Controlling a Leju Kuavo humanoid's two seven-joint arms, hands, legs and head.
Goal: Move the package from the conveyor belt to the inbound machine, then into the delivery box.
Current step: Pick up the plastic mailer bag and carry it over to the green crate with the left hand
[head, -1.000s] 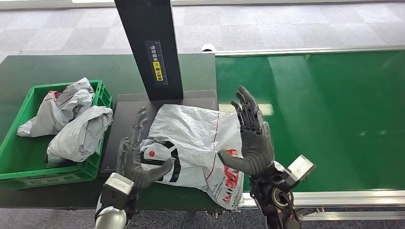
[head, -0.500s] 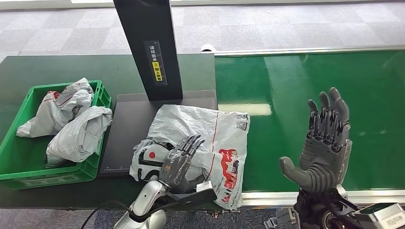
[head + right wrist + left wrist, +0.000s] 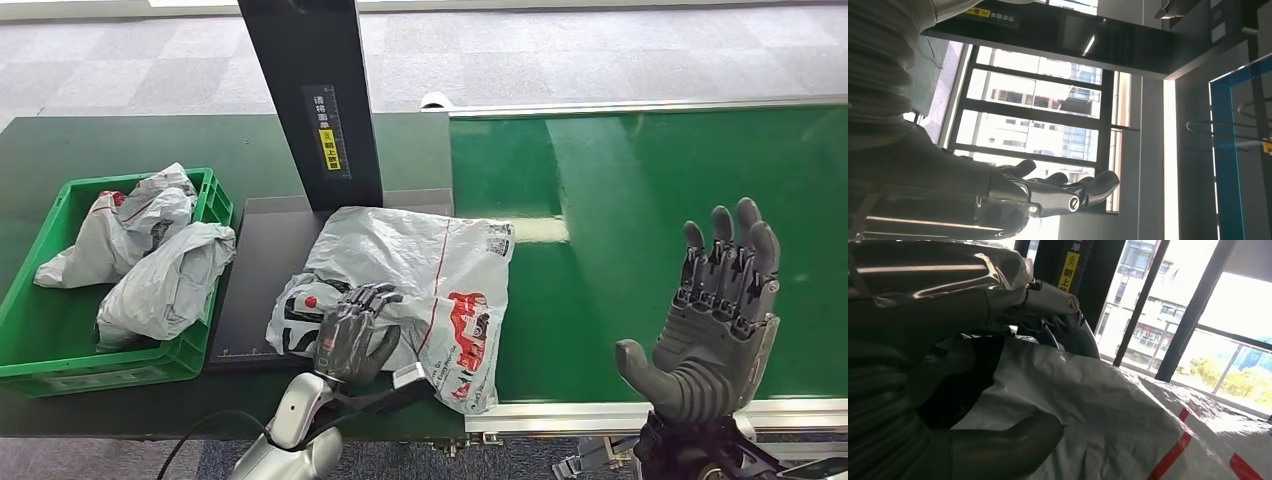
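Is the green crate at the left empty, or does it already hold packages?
Not empty: the green crate holds two crumpled grey packages, filling much of it.

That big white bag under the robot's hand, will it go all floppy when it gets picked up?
Probably floppy: the package is a wrinkled plastic mailer lying slack, so it should sag around the left hand. Its shiny film looks slippery. It seems light for its size, though its contents are hidden.

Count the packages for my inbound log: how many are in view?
3: one package lies across the scanner plate and belt edge; two bags sit in the green crate. More may be hidden beneath.
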